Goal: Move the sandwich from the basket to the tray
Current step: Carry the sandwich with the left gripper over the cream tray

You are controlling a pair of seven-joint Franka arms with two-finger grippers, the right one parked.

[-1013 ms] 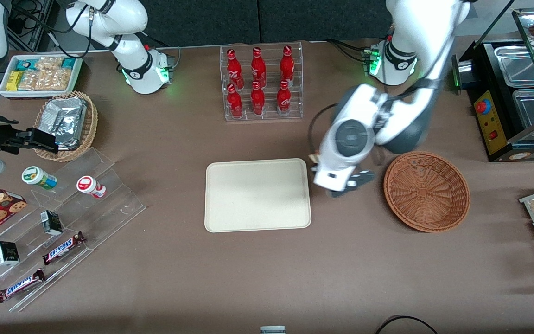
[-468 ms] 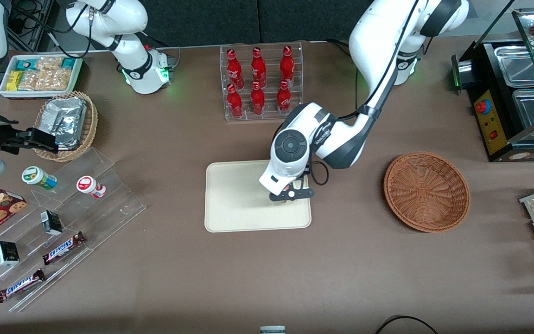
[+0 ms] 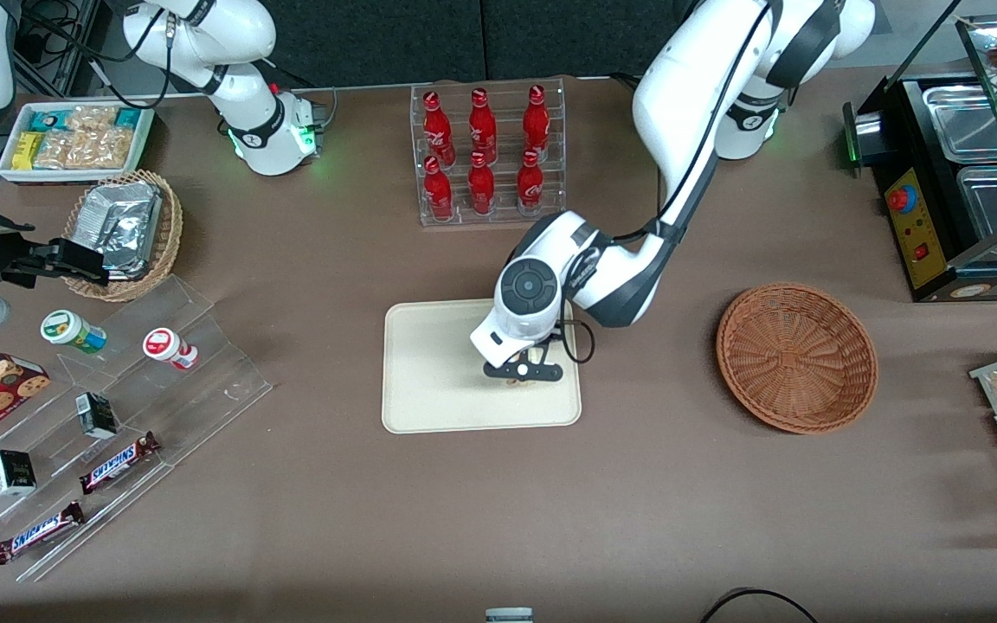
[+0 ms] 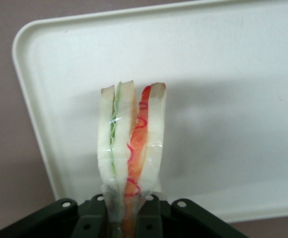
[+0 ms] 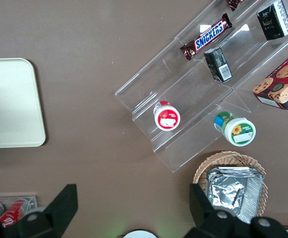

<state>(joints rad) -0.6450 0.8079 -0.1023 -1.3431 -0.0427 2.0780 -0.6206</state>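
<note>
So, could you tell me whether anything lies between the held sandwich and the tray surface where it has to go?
Nothing visible does. The gripper holds the sandwich over the tray, and the tray surface around and under it shows bare in the wrist view.

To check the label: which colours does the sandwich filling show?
Green and red layers in the sandwich, held by the gripper; left wrist view shows it best.

I count one sandwich (image 4: 130,144) pinched in my gripper (image 3: 523,372) over one tray (image 3: 429,381). Near the tray: one basket (image 3: 797,356), six red bottles (image 3: 481,186), two Snickers bars (image 3: 120,461), two round tubs (image 3: 73,331) and two small dark cartons (image 3: 97,414).
</note>
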